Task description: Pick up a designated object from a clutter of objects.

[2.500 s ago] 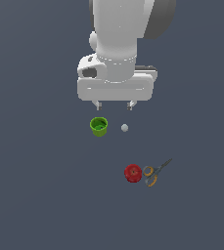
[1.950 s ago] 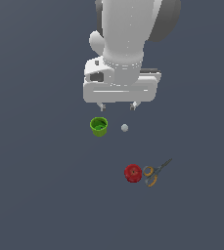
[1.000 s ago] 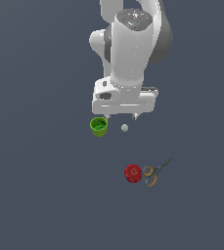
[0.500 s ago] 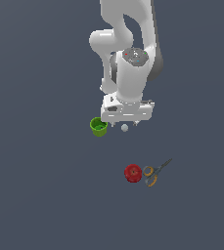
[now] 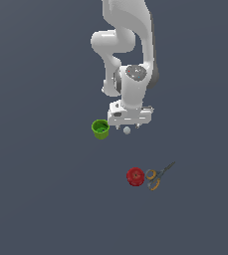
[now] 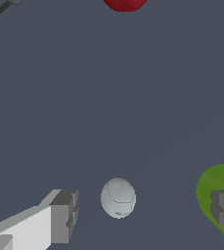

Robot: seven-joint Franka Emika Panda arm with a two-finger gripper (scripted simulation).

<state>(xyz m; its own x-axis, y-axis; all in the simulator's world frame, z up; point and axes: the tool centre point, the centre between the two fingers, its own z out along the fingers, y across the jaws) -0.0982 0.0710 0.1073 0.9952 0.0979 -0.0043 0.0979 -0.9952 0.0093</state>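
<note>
Arm had dropped a long way over the last couple of seconds: from hanging high above the table point(image 5: 41, 199) down to the gripper point(image 6: 143, 215) sitting low over the ball point(image 6: 118, 197); nothing in the clutter had shifted in that time.

Gripper was spread wide, fingers point(image 6: 63, 216) well apart, nothing between them but the ball; no contact on either side in the wrist view (one finger sat nearer the ball than the other, so it looked slightly off-centre).

Ball was still on the table, just beside the green cup point(image 5: 100, 129), on the cup's side toward the exterior view's right; the far finger overlapped the cup rim in the wrist view; could not tell whether it was touching or merely in front of it.

Red round object point(image 5: 135, 176) and scissors point(image 5: 157, 178) lay well apart from the cup, toward the exterior view's lower right, out of the way.

Read: approach looked essentially finished, grasp not yet made; the next step was probably a last bit of descent and then closing; main risk was the cup-side finger nudging the cup, or the smooth ball rolling out under an uneven squeeze.
</note>
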